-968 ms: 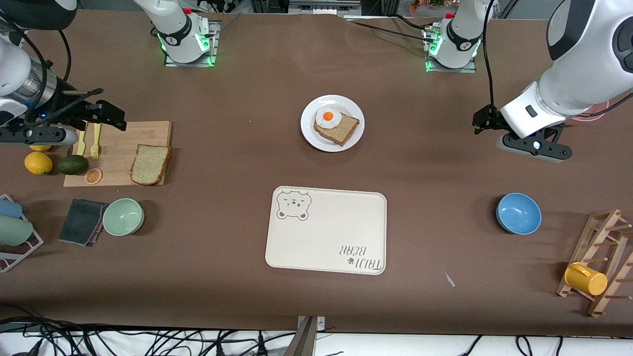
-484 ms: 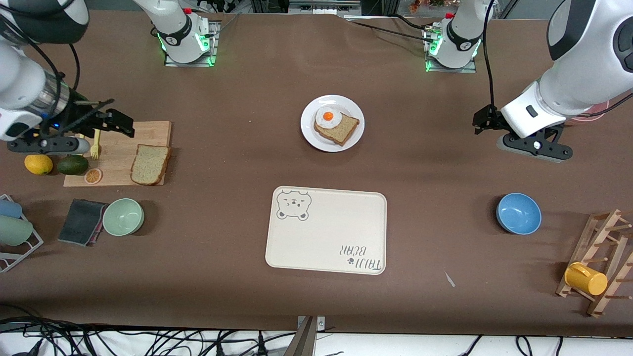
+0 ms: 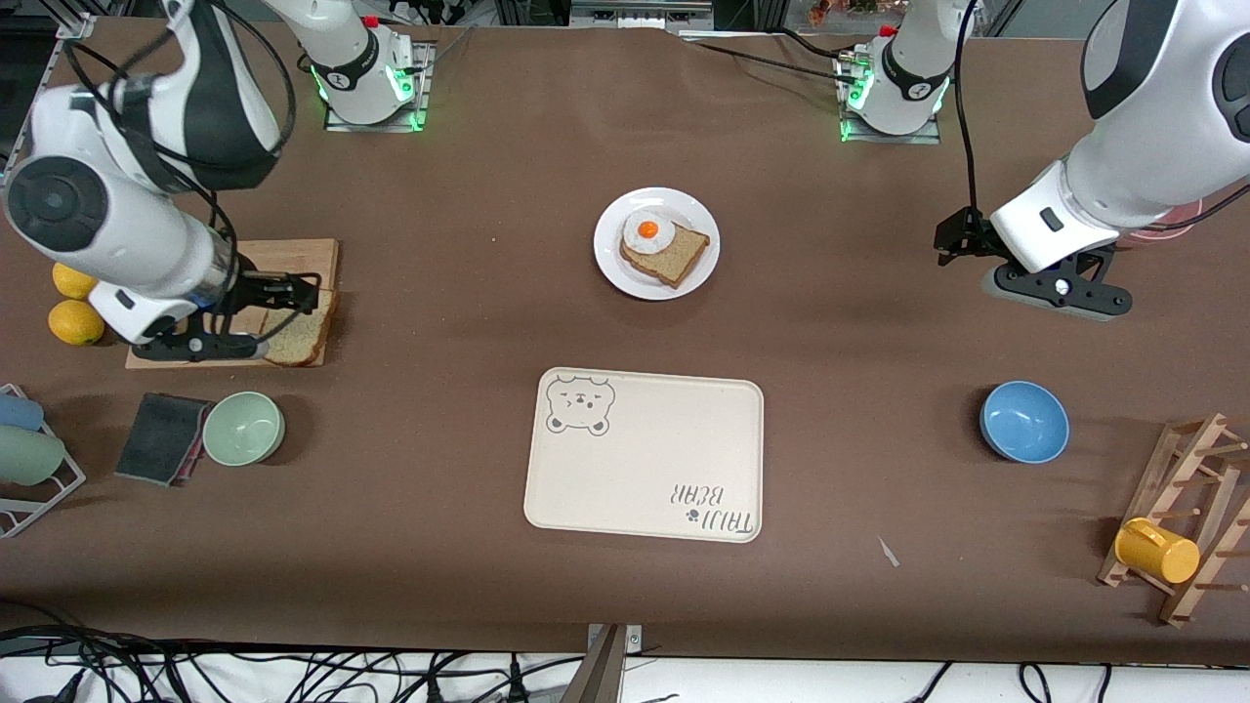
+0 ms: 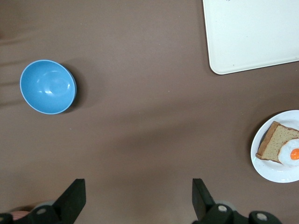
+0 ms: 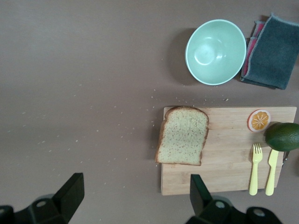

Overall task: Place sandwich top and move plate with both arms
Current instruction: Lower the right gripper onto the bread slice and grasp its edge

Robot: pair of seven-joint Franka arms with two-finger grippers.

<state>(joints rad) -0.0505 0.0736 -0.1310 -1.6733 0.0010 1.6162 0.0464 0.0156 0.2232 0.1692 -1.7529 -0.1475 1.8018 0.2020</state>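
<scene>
While the sandwich top [image 3: 298, 334] lies at the cutting board's [image 3: 283, 264] edge, the right gripper [image 3: 278, 317] hovers over it, jaws wide. The left gripper [image 3: 962, 256] waits wide open over bare table near the left arm's end.

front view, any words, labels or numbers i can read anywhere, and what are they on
"TAIJI BEAR", printed in grey on the cream rectangular tray with a bear-face drawing, in the corner nearest the front camera toward the left arm's end; it reads upside down from this camera, and the first word's letters are stylised, so that reading is uncertain.

A small mark on each white arm base is too small to read.

Nothing else carries readable text.
</scene>
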